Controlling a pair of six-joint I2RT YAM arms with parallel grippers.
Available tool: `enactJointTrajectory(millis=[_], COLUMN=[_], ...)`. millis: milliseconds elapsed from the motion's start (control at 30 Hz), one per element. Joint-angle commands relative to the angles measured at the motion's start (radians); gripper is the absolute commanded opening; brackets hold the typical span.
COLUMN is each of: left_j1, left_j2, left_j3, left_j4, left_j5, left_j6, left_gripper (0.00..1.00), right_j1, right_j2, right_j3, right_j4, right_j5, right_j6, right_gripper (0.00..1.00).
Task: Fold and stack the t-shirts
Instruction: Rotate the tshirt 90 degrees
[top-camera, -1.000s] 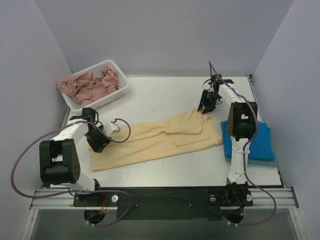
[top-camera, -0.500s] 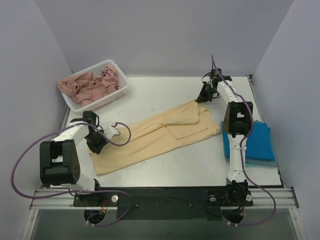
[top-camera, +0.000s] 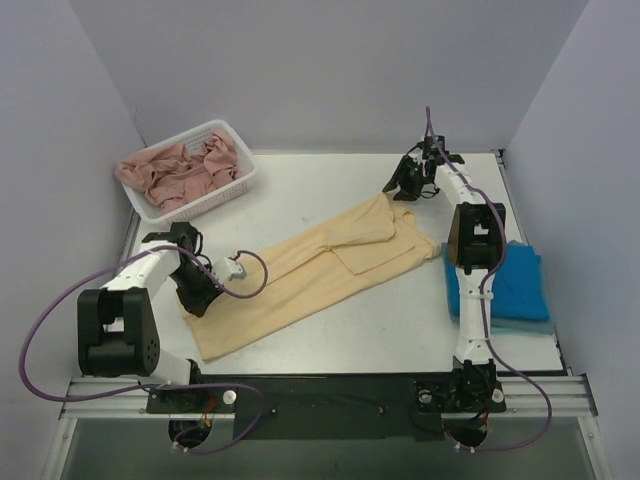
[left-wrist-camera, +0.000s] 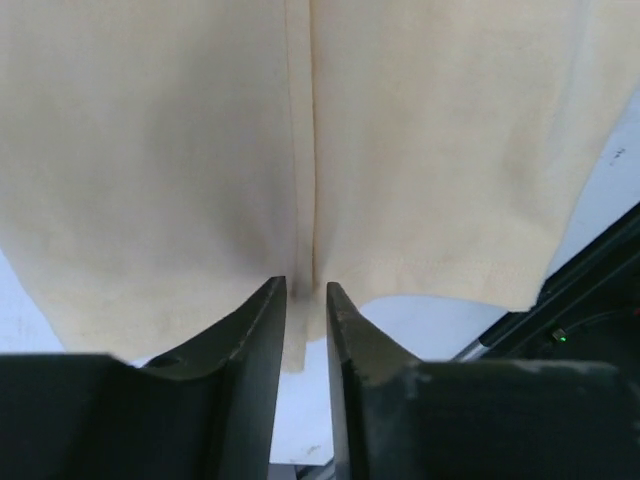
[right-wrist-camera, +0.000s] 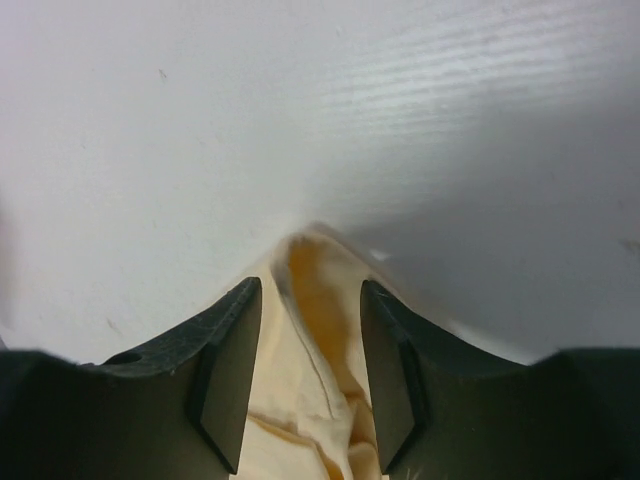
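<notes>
The pale yellow t-shirt (top-camera: 310, 265) lies stretched out diagonally on the white table, from the front left to the back right. My left gripper (top-camera: 203, 297) is slightly open over its front-left hem; in the left wrist view the narrow jaws (left-wrist-camera: 305, 285) stand a little apart over the fabric (left-wrist-camera: 200, 150) at a seam. My right gripper (top-camera: 397, 190) is open at the shirt's far right corner; in the right wrist view (right-wrist-camera: 310, 285) bunched yellow cloth (right-wrist-camera: 320, 400) fills the gap between the fingers. The blue t-shirt (top-camera: 520, 280) lies folded at the right, beside the right arm.
A white basket (top-camera: 215, 200) with crumpled pink clothes (top-camera: 180, 170) stands at the back left. Grey walls close in the table on three sides. The arms' mounting rail (top-camera: 330, 385) runs along the near edge.
My right gripper has pulled the shirt's corner back and slightly left. My left gripper has moved toward the near edge. The shirt has turned to a steeper diagonal.
</notes>
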Motion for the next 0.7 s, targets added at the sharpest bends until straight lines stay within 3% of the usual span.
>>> enactJointTrajectory(millis=[0, 67, 100, 233, 333, 400, 467, 567, 633, 667], left_j1=[0.001, 0.001, 0.001, 0.001, 0.003, 0.006, 0.006, 0.006, 0.006, 0.006], left_j2=[-0.023, -0.017, -0.013, -0.002, 0.009, 0.024, 0.05, 0.085, 0.087, 0.081], left_j3=[0.133, 0.19, 0.21, 0.319, 0.351, 0.361, 0.37, 0.376, 0.364, 0.356], left_j4=[-0.161, -0.229, -0.27, -0.344, -0.247, -0.159, -0.075, 0.006, 0.026, 0.033], left_j5=[0.008, 0.014, 0.025, 0.102, 0.138, 0.117, 0.082, 0.045, 0.048, 0.059], left_j6=[0.049, 0.067, 0.073, 0.09, 0.035, -0.035, -0.101, -0.2, -0.215, -0.214], left_gripper=[0.39, 0.56, 0.73, 0.77, 0.76, 0.69, 0.51, 0.12, 0.0, 0.0], right_j1=[-0.025, -0.028, -0.028, -0.028, -0.028, -0.031, -0.033, -0.028, -0.028, -0.028], right_j2=[-0.225, -0.34, -0.418, -0.628, -0.71, -0.741, -0.747, -0.739, -0.727, -0.721], right_j3=[-0.109, -0.169, -0.192, -0.424, -0.632, -0.714, -0.758, -0.816, -0.847, -0.855], right_j4=[0.001, -0.044, -0.082, -0.171, -0.211, -0.225, -0.231, -0.237, -0.236, -0.236], right_j5=[0.073, 0.134, 0.183, 0.346, 0.427, 0.452, 0.429, 0.426, 0.421, 0.418], right_j6=[-0.1, -0.182, -0.202, -0.219, -0.212, -0.195, -0.174, -0.114, -0.071, -0.051], right_gripper=[0.42, 0.45, 0.46, 0.47, 0.47, 0.45, 0.44, 0.43, 0.43, 0.43])
